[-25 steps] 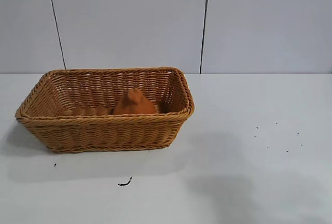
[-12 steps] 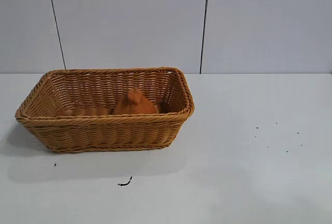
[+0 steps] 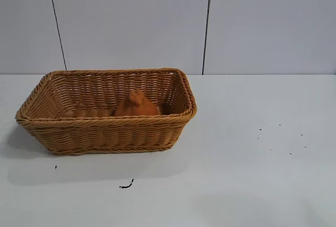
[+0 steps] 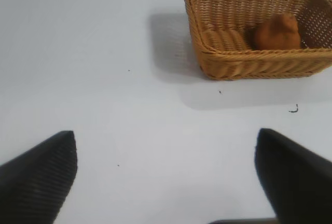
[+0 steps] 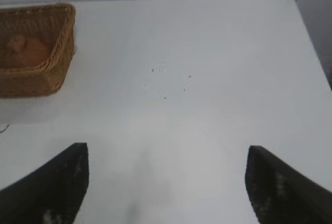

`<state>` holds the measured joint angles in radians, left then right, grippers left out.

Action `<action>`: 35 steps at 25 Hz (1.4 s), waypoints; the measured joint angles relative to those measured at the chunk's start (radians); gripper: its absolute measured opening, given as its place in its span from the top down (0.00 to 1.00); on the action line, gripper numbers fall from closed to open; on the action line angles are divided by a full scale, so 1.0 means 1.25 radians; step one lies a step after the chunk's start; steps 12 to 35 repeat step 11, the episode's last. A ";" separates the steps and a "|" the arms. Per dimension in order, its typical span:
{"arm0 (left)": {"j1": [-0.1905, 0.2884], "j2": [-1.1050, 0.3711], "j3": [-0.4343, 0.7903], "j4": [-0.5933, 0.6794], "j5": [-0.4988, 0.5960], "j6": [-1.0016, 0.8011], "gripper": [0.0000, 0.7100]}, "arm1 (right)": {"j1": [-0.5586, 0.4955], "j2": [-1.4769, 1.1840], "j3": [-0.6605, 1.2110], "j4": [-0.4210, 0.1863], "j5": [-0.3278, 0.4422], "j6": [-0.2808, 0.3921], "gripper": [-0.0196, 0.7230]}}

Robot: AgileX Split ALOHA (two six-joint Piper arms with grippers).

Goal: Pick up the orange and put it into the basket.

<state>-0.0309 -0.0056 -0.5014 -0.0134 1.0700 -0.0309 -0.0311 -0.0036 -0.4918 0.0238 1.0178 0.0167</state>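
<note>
White table [image 3: 252,185], bare apart from dark specks [image 3: 278,140] and a small black scrap [image 3: 126,185] in front of the basket [image 3: 105,132]. Orange [image 3: 135,104] sits inside, toward its right end, knobby neck pointing up (long axis upright). My left gripper [image 4: 166,182] and right gripper [image 5: 166,182] hang spread wide, holding nothing, well apart from the basket.

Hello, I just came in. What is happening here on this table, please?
Nothing is being handled at this moment. The orange lies inside the basket, which stands on the white table. The left gripper and the right gripper are both open and empty, held above bare table away from the basket. Judging by how things lie, the orange is already placed.
</note>
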 joint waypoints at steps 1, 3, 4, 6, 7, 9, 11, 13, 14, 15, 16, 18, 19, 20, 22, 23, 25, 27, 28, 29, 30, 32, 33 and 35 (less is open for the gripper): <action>0.000 0.000 0.000 0.000 0.000 0.000 0.06 | -0.002 0.000 0.000 -0.002 0.000 0.000 0.21; 0.000 0.000 0.000 0.000 0.000 0.000 0.06 | -0.002 0.000 0.000 -0.005 0.000 0.000 0.21; 0.000 0.000 0.000 0.000 0.000 0.000 0.06 | -0.002 0.000 0.000 -0.006 0.000 0.000 0.21; 0.000 0.000 0.000 0.000 0.000 0.000 0.06 | -0.002 0.000 0.000 -0.006 0.000 0.000 0.21; 0.000 0.000 0.000 0.000 0.000 0.000 0.06 | -0.002 0.000 0.000 -0.006 0.000 0.000 0.21; 0.000 0.000 0.000 0.000 0.000 0.000 0.06 | -0.002 0.000 0.000 -0.006 0.000 0.000 0.21; 0.000 0.000 0.000 0.000 0.000 0.000 0.06 | -0.002 0.000 0.000 -0.006 0.000 0.000 0.21; 0.000 0.000 0.000 0.000 0.000 0.000 0.06 | -0.002 0.000 0.000 -0.006 0.000 0.000 0.21; 0.000 0.000 0.000 0.000 0.000 0.000 0.06 | -0.002 0.000 0.000 -0.006 0.000 0.000 0.21; 0.000 0.000 0.000 0.000 0.000 0.000 0.06 | -0.002 0.000 0.000 -0.006 0.000 0.000 0.21; 0.000 0.000 0.000 0.000 0.000 0.000 0.06 | -0.002 0.000 0.000 -0.006 0.000 0.000 0.21; 0.000 0.000 0.000 0.000 0.000 0.000 0.06 | -0.002 0.000 0.000 -0.006 0.000 0.000 0.21; 0.000 0.000 0.000 0.000 0.000 0.000 0.06 | -0.002 0.000 0.000 -0.006 0.000 0.000 0.21; 0.000 0.000 0.000 0.000 0.000 0.000 0.06 | -0.002 0.000 0.000 -0.006 0.000 0.000 0.21; 0.000 0.000 0.000 0.000 0.000 0.000 0.06 | -0.002 0.000 0.000 -0.006 0.000 0.000 0.21; 0.000 0.000 0.000 0.000 0.000 0.000 0.06 | -0.002 0.000 0.000 -0.006 0.000 0.000 0.21; 0.000 0.000 0.000 0.000 0.000 0.000 0.06 | -0.002 0.000 0.000 -0.006 0.000 0.000 0.21; 0.000 0.000 0.000 0.000 0.000 0.000 0.06 | -0.002 0.000 0.000 -0.006 0.000 0.000 0.21; 0.000 0.000 0.000 0.000 0.000 0.000 0.06 | -0.002 0.000 0.000 -0.006 0.000 0.000 0.21; 0.000 0.000 0.000 0.000 0.000 0.000 0.06 | -0.002 0.000 0.000 -0.006 0.000 0.000 0.21; 0.000 0.000 0.000 0.000 0.000 0.000 0.06 | -0.002 0.000 0.000 -0.006 0.000 0.000 0.21; 0.000 0.000 0.000 0.000 0.000 0.000 0.06 | -0.002 0.000 0.000 -0.006 0.000 0.000 0.21; 0.000 0.000 0.000 0.000 0.000 0.000 0.06 | -0.002 0.000 0.000 -0.006 0.000 0.000 0.21; 0.000 0.000 0.000 0.000 0.000 0.000 0.06 | -0.002 0.000 0.000 -0.006 0.000 0.000 0.21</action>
